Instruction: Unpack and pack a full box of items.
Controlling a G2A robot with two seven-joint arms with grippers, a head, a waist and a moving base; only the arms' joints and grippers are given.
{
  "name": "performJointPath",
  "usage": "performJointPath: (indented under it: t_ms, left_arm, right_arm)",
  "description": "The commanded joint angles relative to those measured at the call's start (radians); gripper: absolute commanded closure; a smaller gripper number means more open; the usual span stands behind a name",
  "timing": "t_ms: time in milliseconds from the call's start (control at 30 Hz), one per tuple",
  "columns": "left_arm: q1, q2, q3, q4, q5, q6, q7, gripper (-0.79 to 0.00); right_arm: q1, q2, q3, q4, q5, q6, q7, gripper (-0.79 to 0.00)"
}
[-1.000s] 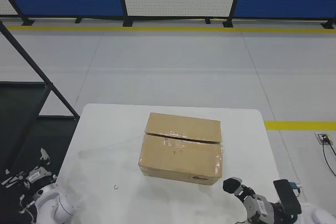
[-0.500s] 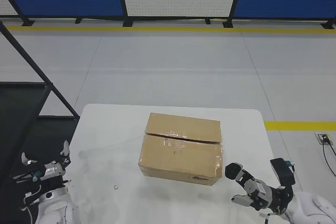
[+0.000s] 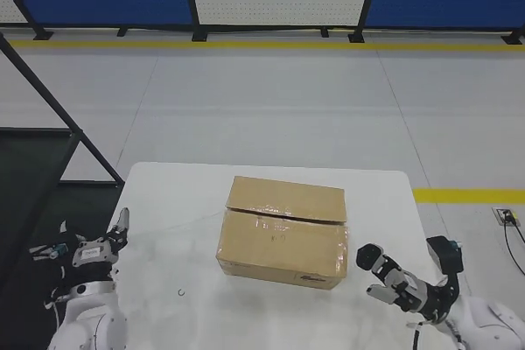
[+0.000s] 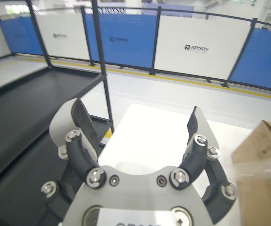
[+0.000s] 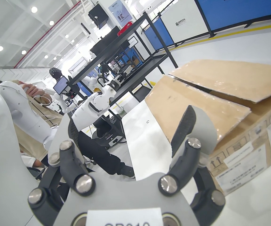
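sitting near the middle of the white rectangular table [image 3: 171, 254], the brown cardboard box [image 3: 284, 232] has its top flaps folded down, with glossy clear tape along the seam and printed labels on the right end. the left gripper [image 4: 136, 114] hangs at the table's left edge, next to the black metal shelf rack [image 4: 32, 90], its ribbed fingers spread wide with nothing between them. the right gripper [image 5: 130, 118] hovers over the table's front right corner, near the box's closest corner but apart from it, fingers likewise parted wide and holding nothing.
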Motion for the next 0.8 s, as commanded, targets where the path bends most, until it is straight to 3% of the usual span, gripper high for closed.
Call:
performJointPath:
  t_ms: [0, 233, 400, 767]
  left_arm:
    - [0.000, 0.005, -0.017, -0.054, -0.077, -0.073, -0.157, -0.785]
    - [-0.028, 0.026, -0.110, -0.138, -0.493, -0.267, -0.620, -0.785]
    - [-0.088, 0.049, -0.178, -0.081, -0.803, -0.262, -0.970, -0.785]
    - [-0.081, 0.049, -0.167, -0.078, -0.831, -0.259, -0.957, -0.785]
  right_arm:
    - [0.019, -0.001, -0.012, 0.024, 0.069, -0.002, 0.058, -0.785]
    - [0.110, -0.004, -0.056, 0.109, 0.296, 0.009, 0.298, -0.785]
    - [0.129, -0.007, -0.059, 0.124, 0.322, 0.039, 0.335, -0.785]
    - [0.129, -0.012, -0.060, 0.116, 0.325, 0.073, 0.309, -0.785]
